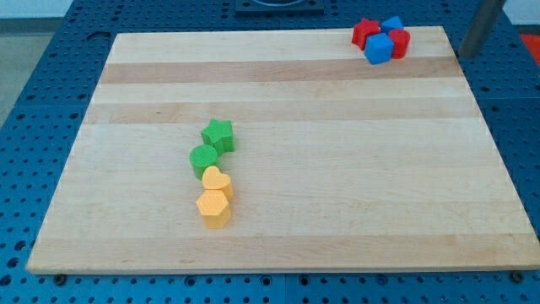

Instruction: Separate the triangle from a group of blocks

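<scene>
A cluster of blocks sits at the board's top right corner: a red star, a blue triangle behind, a blue cube in front and a red block at the right, all touching or nearly so. The dark rod comes down at the view's top right, and my tip is by the board's right edge, to the right of this cluster and apart from it.
A second line of blocks lies left of centre: a green star, a green round block, a yellow heart and a yellow hexagon. The wooden board rests on a blue perforated table.
</scene>
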